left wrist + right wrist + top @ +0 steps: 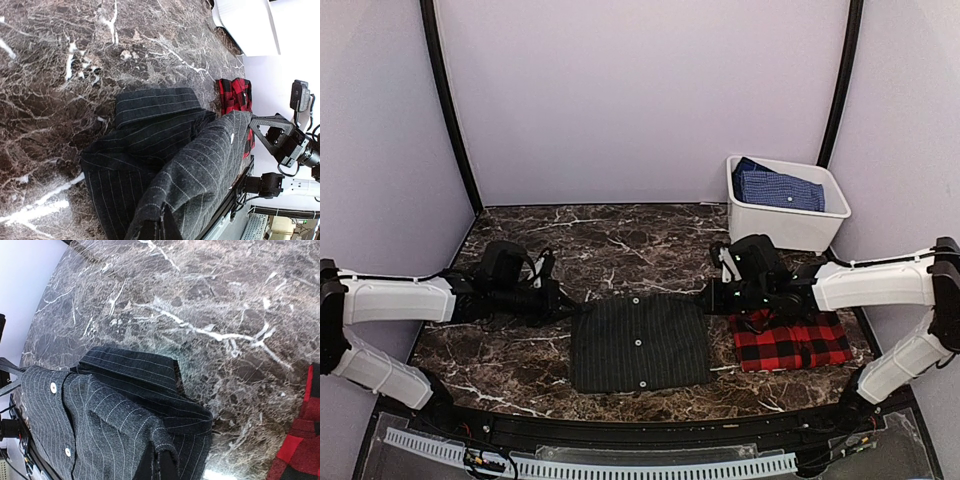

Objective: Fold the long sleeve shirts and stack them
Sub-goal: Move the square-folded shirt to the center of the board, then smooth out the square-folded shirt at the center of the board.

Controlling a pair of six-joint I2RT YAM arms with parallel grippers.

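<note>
**A:** Where does the striped shirt lie?

**B:** The black striped shirt (638, 343) lies folded to a rectangle in the middle of the worktop (620, 235), close to the near edge. Its buttons face up.

**A:** And the two end effectors?

**B:** The left end effector (558, 298) is clenched on the far left corner of the cloth. The right end effector (710, 297) is clenched on the far right corner. In both wrist views the cloth rises up into the fingers.

**A:** Is there room around it?

**B:** Bare worktop shows from the shirt to the far edge and toward the left edge. The right side is tighter: the red plaid shirt (790, 340) lies folded just beside it, toward the right edge, partly under the right arm.

**A:** What else stands there?

**B:** A white bin (785, 225) in the far right corner, with a blue cloth (778, 187) inside, just behind the right arm.
</note>
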